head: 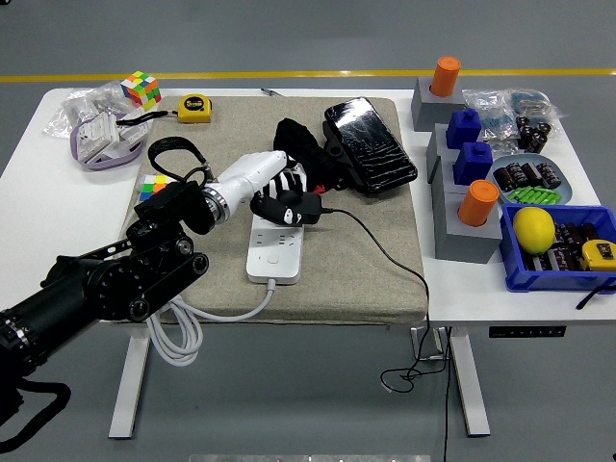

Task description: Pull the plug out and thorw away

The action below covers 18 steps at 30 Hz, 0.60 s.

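Note:
On the beige mat (366,260) lies a white power strip (272,251), its white cord looping off the near edge. My left hand (279,198), white and black with its arm coming in from the lower left, is shut on a black plug (298,208) at the strip's far end. The plug's black cable (385,260) trails right across the mat and drops over the table's front edge. My right arm does not show.
Black cloth (306,154) and a black pouch (370,144) lie behind the hand. Rubik's cubes (141,89), a yellow tape measure (195,107) and bagged parts (96,135) sit at left. Grey stands with blue and orange pieces (466,183) and a blue bin (558,245) fill the right.

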### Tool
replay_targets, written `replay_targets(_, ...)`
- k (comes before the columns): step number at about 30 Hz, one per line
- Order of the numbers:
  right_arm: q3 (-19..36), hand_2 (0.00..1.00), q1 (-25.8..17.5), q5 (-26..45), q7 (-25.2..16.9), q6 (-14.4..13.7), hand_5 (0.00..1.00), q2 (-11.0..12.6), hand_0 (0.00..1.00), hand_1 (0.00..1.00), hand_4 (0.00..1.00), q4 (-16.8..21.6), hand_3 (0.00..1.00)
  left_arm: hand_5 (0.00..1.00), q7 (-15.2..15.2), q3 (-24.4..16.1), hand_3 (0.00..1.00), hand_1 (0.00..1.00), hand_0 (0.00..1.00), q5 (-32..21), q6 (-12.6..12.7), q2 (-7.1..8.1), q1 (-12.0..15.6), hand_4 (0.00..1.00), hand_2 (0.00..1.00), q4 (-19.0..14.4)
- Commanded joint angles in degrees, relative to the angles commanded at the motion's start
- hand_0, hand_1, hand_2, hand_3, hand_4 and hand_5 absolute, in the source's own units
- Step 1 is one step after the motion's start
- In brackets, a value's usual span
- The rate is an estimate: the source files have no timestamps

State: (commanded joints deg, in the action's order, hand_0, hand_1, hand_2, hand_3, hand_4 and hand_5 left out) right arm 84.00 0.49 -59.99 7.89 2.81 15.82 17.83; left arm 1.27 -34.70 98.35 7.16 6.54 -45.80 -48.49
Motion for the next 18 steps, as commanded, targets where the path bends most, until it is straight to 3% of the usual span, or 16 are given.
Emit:
replay_targets(5, -0.18, 0.669, -0.16, 0.09, 0.08, 0.14, 0.497, 0.15, 0.568, 0.645, 0.971, -0.06, 0.568, 0.002, 0.03, 3.83, 0.398, 0.296, 0.262, 6.91, -0.69, 1.57, -1.05, 0.688, 0.35, -2.05)
replay_targets(8, -0.13, 0.669, -0.34, 0.05, 0.05, -0.03, 0.496, 0.15, 0.568, 0.645, 0.971, -0.03, 0.568, 0.002, -0.6, 1.4, 0.382, 0.286, 0.252, 8.99, 0.19, 1.7, 0.01, 0.69, 0.338, -2.84)
replay_targets(11, -0.67, 0.669, -0.29, 0.07, 0.05, 0.18, 0.496, 0.22, 0.568, 0.645, 0.971, 0.03, 0.568, 0.002, -1.79, 1.02, 0.382, 0.286, 0.252, 8.32, 0.88, 1.91, 0.27, 0.69, 0.338, -3.98)
replay_targets(14, -0.49, 0.669, -0.38, 0.12, -0.02, 0.08, 0.497, 0.02, 0.566, 0.645, 0.971, 0.02, 0.568, 0.002, -2.39, -2.18, 0.379, 0.284, 0.25, 7.72, 1.71, 1.69, 2.21, 0.691, 0.337, -6.81)
replay_targets(18, -0.41, 0.669, -0.48, -0.02, -0.01, 0.25, 0.497, -0.07, 0.567, 0.645, 0.971, -0.14, 0.568, 0.002, -2.8, -0.12, 0.378, 0.284, 0.249, 3.74, 2.31, 1.33, 2.07, 0.689, 0.337, -11.18)
